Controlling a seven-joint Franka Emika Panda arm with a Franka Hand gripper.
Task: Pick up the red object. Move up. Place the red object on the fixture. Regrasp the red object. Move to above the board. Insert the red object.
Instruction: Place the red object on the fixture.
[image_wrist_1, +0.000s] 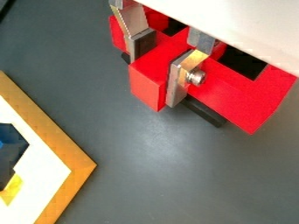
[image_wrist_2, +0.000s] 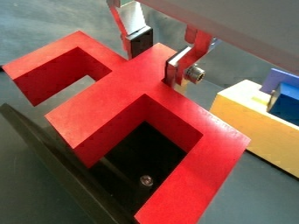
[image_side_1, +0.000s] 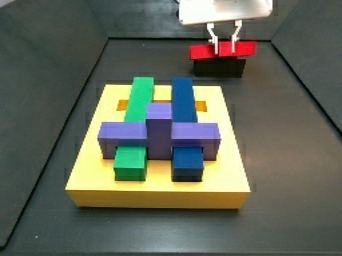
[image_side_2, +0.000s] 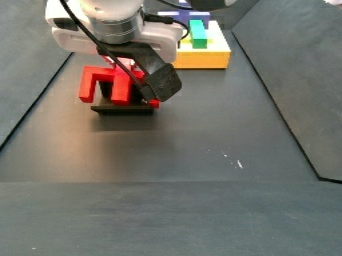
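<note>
On the dark surface (image_side_2: 201, 130), my pincer (image_wrist_2: 163, 59) pinched the red object (image_wrist_2: 122, 96) atop the fixture (image_side_1: 221, 67), placing step I figured, release it there next.

**Even, soft light with small glare and some blur**

The light is bright and diffuse in all views, and shadows are weak. In a side view the dark floor (image_side_2: 201, 130) shows a pale sheen. The gripper (image_wrist_2: 162, 54), at the red object (image_wrist_2: 128, 96), has a small glint on its silver fingers (image_wrist_1: 184, 74). The wrist views are slightly soft at the near edges.
</note>
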